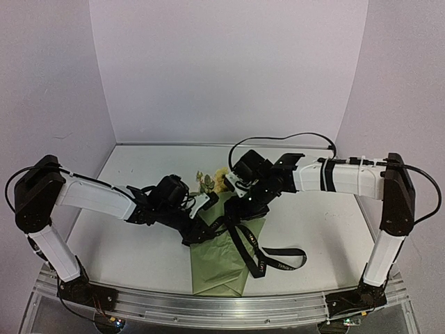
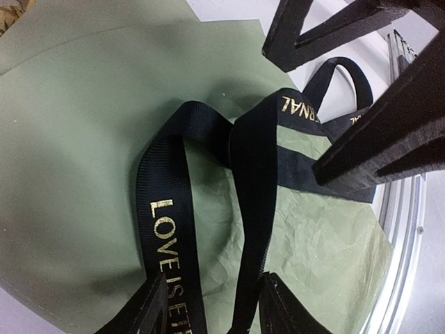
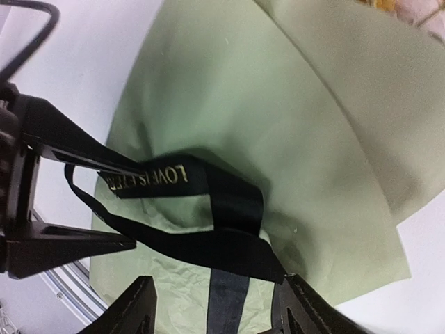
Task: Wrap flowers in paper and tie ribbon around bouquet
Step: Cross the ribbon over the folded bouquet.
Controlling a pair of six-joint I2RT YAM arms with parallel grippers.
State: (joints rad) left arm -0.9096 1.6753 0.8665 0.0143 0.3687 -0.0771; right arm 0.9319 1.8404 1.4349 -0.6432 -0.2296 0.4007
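Bouquet, one: olive cone at lower centre of the surface, its tip near the front edge, open room left and right. Flowers, one bunch: stems hidden inside the cone, blossoms partly covered. Ribbon, one: looped across the cone, knot hard to make out. Pincers, two: left pincer and right pincer both stood parted, with ribbon lying loose between the fingers and nothing clamped.

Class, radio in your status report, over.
Both open: left gripper, right gripper. Crossed black gold-lettered fabric ribbon lies on olive-green paper bouquet. Grippers crowd each other.
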